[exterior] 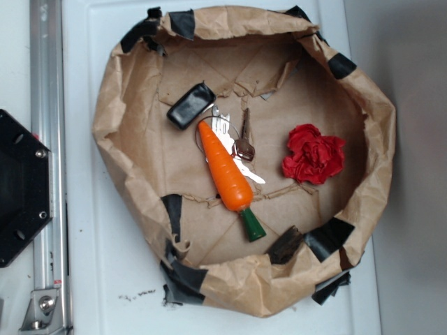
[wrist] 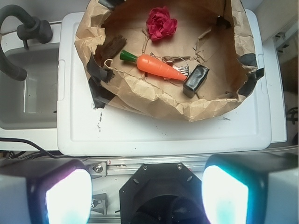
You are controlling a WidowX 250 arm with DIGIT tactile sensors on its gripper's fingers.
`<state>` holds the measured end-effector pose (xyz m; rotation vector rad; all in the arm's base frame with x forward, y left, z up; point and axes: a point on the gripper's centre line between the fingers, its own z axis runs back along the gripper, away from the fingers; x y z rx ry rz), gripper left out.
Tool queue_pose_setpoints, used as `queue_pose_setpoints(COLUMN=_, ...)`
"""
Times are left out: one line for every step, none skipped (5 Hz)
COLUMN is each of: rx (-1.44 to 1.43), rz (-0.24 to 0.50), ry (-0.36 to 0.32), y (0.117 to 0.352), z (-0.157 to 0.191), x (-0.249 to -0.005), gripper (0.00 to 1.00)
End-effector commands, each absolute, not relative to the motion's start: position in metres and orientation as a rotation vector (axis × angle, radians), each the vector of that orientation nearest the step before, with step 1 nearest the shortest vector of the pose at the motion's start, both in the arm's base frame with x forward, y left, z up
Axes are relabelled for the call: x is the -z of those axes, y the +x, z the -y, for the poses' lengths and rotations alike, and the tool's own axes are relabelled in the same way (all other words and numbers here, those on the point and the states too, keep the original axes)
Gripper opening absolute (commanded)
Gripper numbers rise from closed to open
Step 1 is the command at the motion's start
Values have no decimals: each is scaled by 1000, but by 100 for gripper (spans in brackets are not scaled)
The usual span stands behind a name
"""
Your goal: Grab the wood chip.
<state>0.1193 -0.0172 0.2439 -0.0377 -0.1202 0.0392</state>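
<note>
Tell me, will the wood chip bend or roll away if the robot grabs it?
Probably neither. The wood chip looks like a stiff, rough, blocky chunk, so it should stay put. It seems small and likely light. It rests against the paper wall, which may crowd the tool.

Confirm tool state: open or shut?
Open. In the wrist view the tool shows its two fingers wide apart with nothing between them, far from the wood chip.

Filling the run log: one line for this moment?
gripper: open, far from bin | wood chip: untouched, by bin wall, near carrot stem | grasp: not begun
</note>
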Motion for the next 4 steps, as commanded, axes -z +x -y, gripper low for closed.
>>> queue_pose_setpoints(rx=-39, rz=120, ry=-38, y=119, z=17, x=-244, gripper=100)
queue_pose_setpoints(rx=-169, rz=88, ry=-62, y=148, z=14, x=-228, gripper=100)
queue_pose_setpoints(rx=-305, rz=33, ry=-159, y=185, z=1, x=-205, gripper=100)
queue_pose_setpoints(rx=-404, rz=6, ry=-160, y=209, z=-16, x=-182, gripper=100)
